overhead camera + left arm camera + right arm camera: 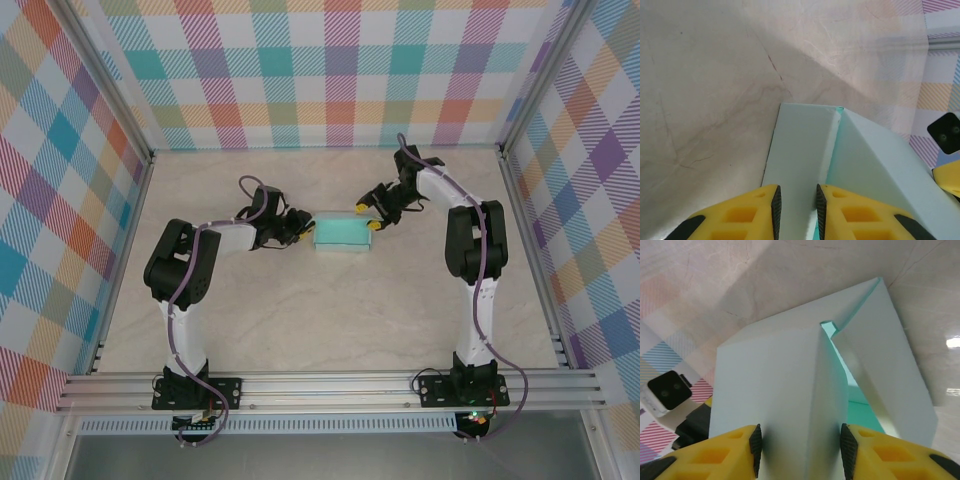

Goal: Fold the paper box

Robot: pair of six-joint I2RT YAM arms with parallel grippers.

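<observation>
The left claw (797,206) stands at the left end of the pale aqua-blue, thin-card paper box (342,234). Its yellow fingers (747,216) are set narrowly, one on each side of a raised fold of the card. Whether they really pinch this fold or only stand astride it, I cannot tell.

The right claw (800,452) is at the far right corner of the paper box. Its jaws stand wider, and a folded panel of card fills the gap from one pad to the other, so I judge that it is clenched on the box wall.

The paper box lies on the pale marbled tabletop (250,320), about midway between the left and right edges and somewhat nearer the far edge than the near one. It sits directly between the two claws and touches both.

I think the two arms meet the box from opposite ends for a reason. One side can steady the light card so it does not slide, while the other side brings a wall or flap upright. The sides are raised but a flap is open, so the folding seems partly done.
</observation>
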